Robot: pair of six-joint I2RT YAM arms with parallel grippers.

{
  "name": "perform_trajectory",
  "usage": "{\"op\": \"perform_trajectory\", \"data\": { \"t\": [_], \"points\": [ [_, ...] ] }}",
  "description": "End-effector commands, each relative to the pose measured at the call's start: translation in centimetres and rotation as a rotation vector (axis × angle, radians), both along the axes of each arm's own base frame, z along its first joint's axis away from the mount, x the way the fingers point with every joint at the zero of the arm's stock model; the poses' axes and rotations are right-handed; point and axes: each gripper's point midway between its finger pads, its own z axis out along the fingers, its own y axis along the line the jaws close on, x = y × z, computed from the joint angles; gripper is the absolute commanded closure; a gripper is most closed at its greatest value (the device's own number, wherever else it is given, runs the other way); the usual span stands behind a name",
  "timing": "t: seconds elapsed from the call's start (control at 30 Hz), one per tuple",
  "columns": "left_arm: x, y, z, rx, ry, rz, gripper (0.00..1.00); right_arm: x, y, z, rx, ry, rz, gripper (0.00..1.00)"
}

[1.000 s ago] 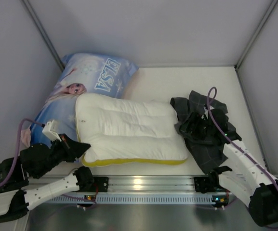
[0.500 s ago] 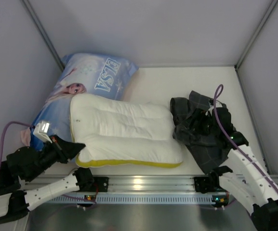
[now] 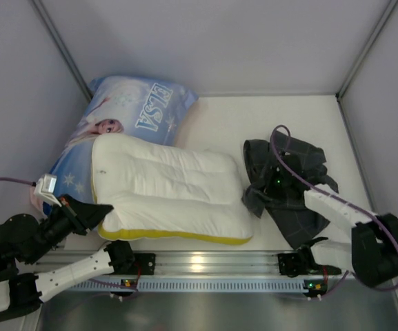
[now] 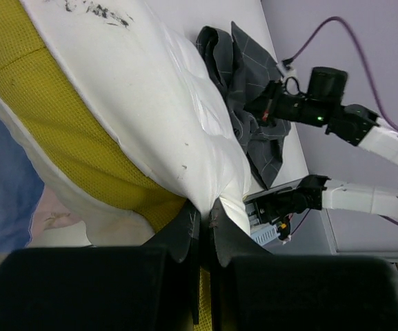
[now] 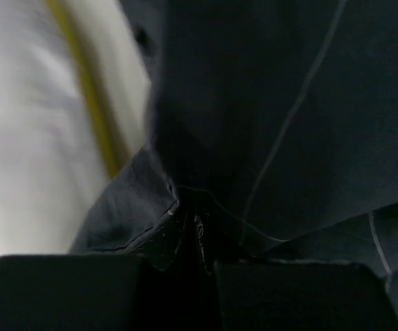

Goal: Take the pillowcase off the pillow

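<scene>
The white quilted pillow (image 3: 164, 189) with yellow piping lies across the middle of the table, bare over almost its whole length. My left gripper (image 3: 102, 215) is shut on its near-left corner; in the left wrist view the jaws (image 4: 203, 212) pinch white fabric beside the yellow mesh edge (image 4: 61, 117). The dark grey checked pillowcase (image 3: 292, 200) is bunched against the pillow's right end. My right gripper (image 3: 271, 185) is shut on a fold of it (image 5: 192, 210). The pillow (image 5: 26, 138) shows just to the left there. Whether the pillow's end is still inside is hidden.
A blue ELSA-print pillow (image 3: 133, 110) lies at the back left, partly under the white one. A metal rail (image 3: 205, 265) runs along the near edge between the arm bases. Grey walls close in left, right and back.
The left arm has drawn the pillow leftward and nearer. The right gripper, open before, has moved down onto the pillowcase and shut on its fabric.
</scene>
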Motion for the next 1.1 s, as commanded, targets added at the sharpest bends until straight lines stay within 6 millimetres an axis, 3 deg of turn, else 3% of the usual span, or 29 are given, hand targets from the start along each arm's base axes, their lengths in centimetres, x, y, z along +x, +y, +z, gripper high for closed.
{"op": "perform_trajectory", "data": {
  "t": [0.0,0.2,0.3,0.37,0.53,0.6,0.7,0.77,0.93,0.97,1.0,1.03,1.07],
  "points": [
    [0.3,-0.2,1.4,-0.078,-0.025,0.018,1.0,1.2,1.4,-2.4,0.043,0.039,-0.017,1.0],
    [0.3,-0.7,0.7,-0.066,-0.008,0.011,1.0,4.2,0.4,-4.8,-0.038,0.112,-0.113,1.0],
    [0.4,-1.2,0.6,-0.049,-0.003,0.0,1.0,5.2,-1.9,-6.0,-0.104,0.169,-0.22,1.0],
    [0.6,-2.1,0.1,-0.004,0.012,-0.022,1.0,6.1,-4.7,-6.6,-0.16,0.209,-0.32,1.0],
    [1.6,-4.5,-1.7,0.099,0.058,-0.045,1.0,5.8,-11.4,-8.3,-0.209,0.328,-0.475,1.0],
    [1.8,-5.4,-1.8,0.102,0.055,-0.068,1.0,5.4,-15.1,-8.5,-0.217,0.355,-0.561,1.0],
    [2.1,-6.4,-1.5,0.092,0.033,-0.089,1.0,4.9,-18.5,-8.1,-0.248,0.357,-0.624,1.0],
    [2.3,-6.8,-1.3,0.095,0.024,-0.094,1.0,4.9,-19.7,-7.5,-0.26,0.341,-0.645,1.0],
    [2.1,-8.4,-1.6,0.124,0.032,-0.155,1.0,5.5,-18.1,-5.2,-0.274,0.224,-0.544,0.96],
    [2.1,-8.6,-1.8,0.132,0.037,-0.163,1.0,6.1,-16.6,-3.3,-0.282,0.148,-0.501,0.93],
    [2.1,-8.9,-1.9,0.139,0.042,-0.17,1.0,6.2,-16.2,-2.3,-0.316,0.114,-0.493,0.84],
    [2.2,-9.1,-2.2,0.152,0.05,-0.172,1.0,6.6,-13.7,0.2,-0.316,0.028,-0.423,0.79],
    [2.3,-9.1,-2.3,0.155,0.051,-0.171,1.0,6.2,-12.8,1.4,-0.33,0.001,-0.385,0.75]
  ]
}}
